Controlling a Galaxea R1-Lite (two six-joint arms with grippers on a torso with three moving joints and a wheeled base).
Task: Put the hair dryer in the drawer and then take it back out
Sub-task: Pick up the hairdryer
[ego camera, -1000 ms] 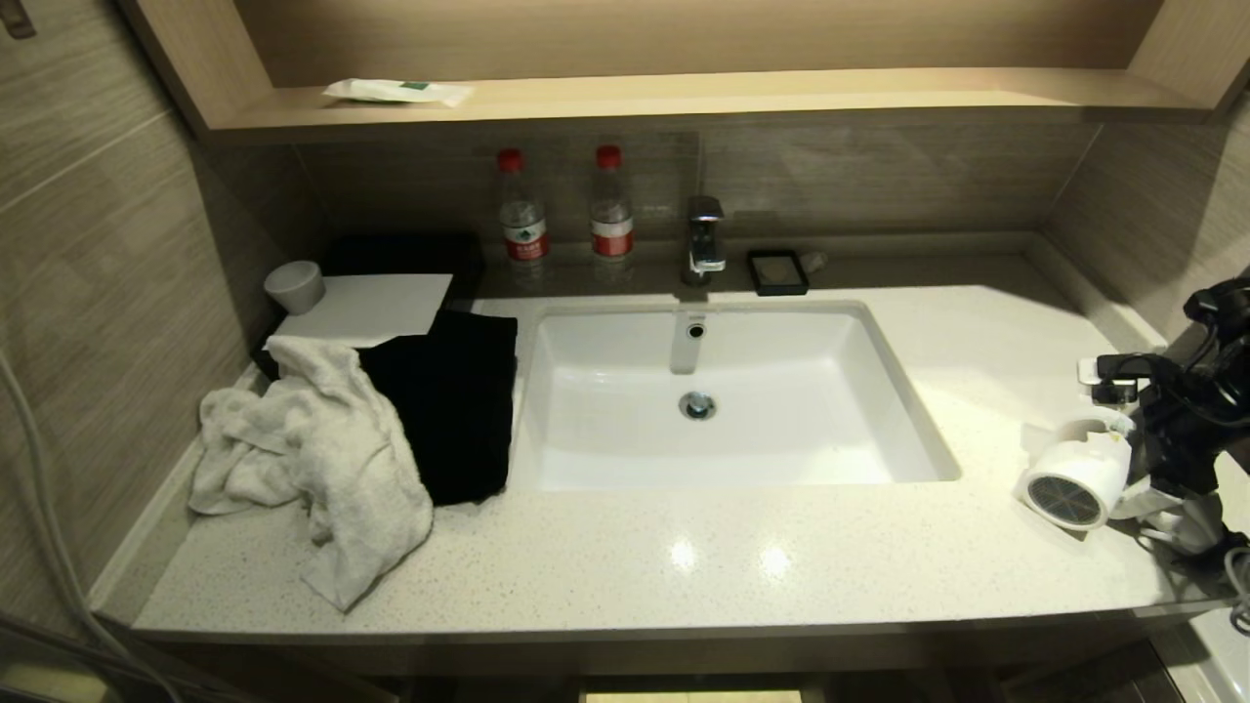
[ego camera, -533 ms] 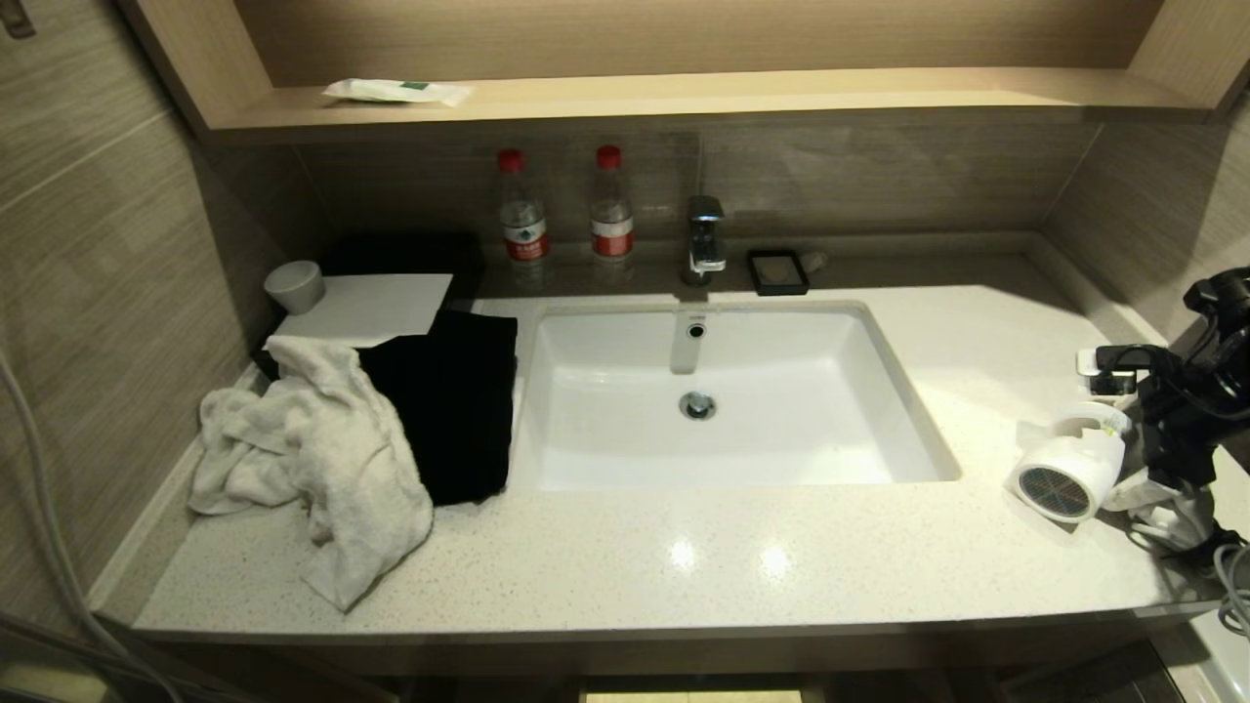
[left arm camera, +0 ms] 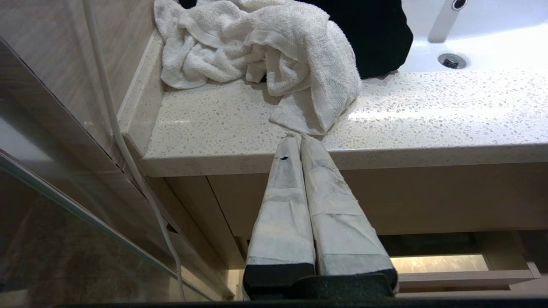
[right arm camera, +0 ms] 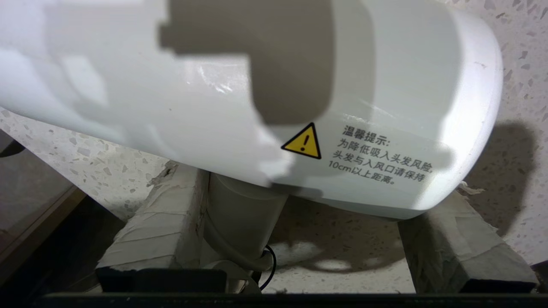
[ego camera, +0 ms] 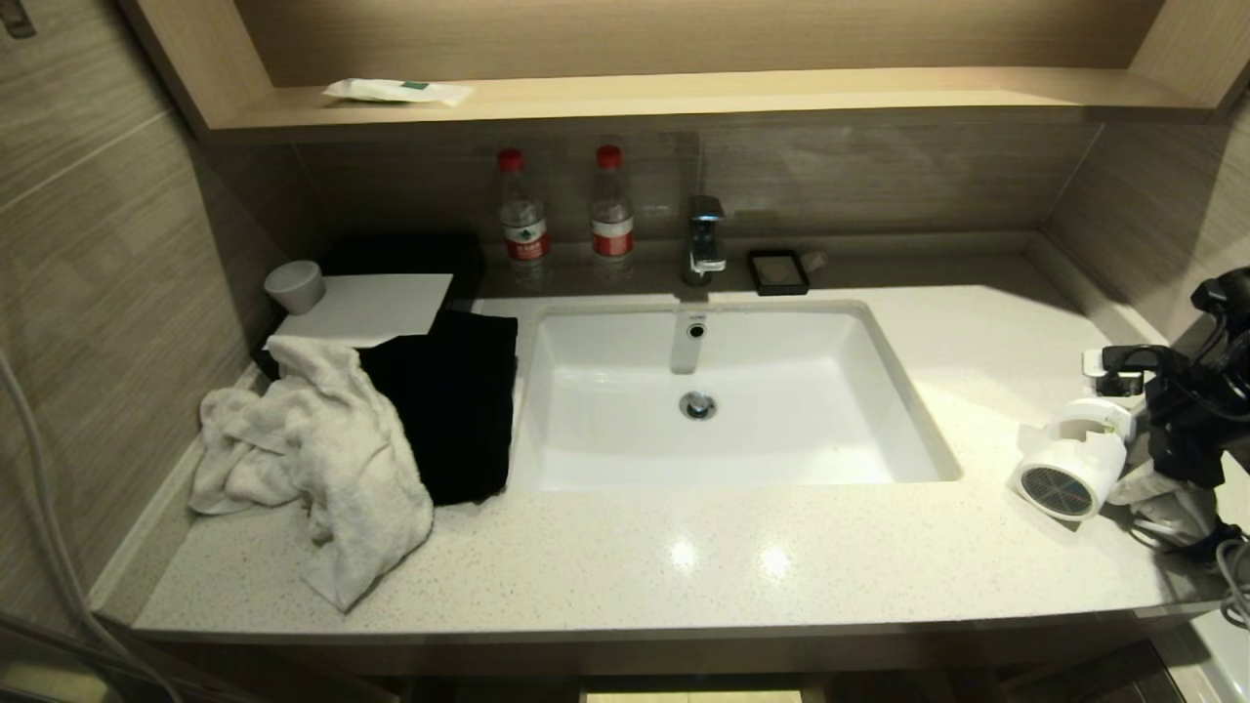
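The white hair dryer [ego camera: 1069, 469] lies on the counter's right end, its grey grille facing the front left. My right gripper [ego camera: 1123, 434] reaches in from the right and straddles it, open. In the right wrist view the dryer's barrel [right arm camera: 385, 107] lies across the taped fingers. One fingertip [right arm camera: 171, 205] rests against the handle [right arm camera: 239, 214], and the other stands well apart from it; the right gripper [right arm camera: 321, 184] holds nothing. A light-wood drawer [left arm camera: 466, 278] shows pulled out under the counter. My left gripper [left arm camera: 299, 139] is parked shut below the counter's front edge.
A white sink [ego camera: 879, 391] fills the counter's middle, with the tap [ego camera: 705, 239] and two bottles [ego camera: 566, 210] behind it. A white towel [ego camera: 312, 459] and a black cloth [ego camera: 449, 400] lie at the left. The side wall [ego camera: 1152, 195] stands close to the dryer.
The right gripper has shifted slightly around the dryer, and the dryer has nudged a little on the counter. Everything else is as before.
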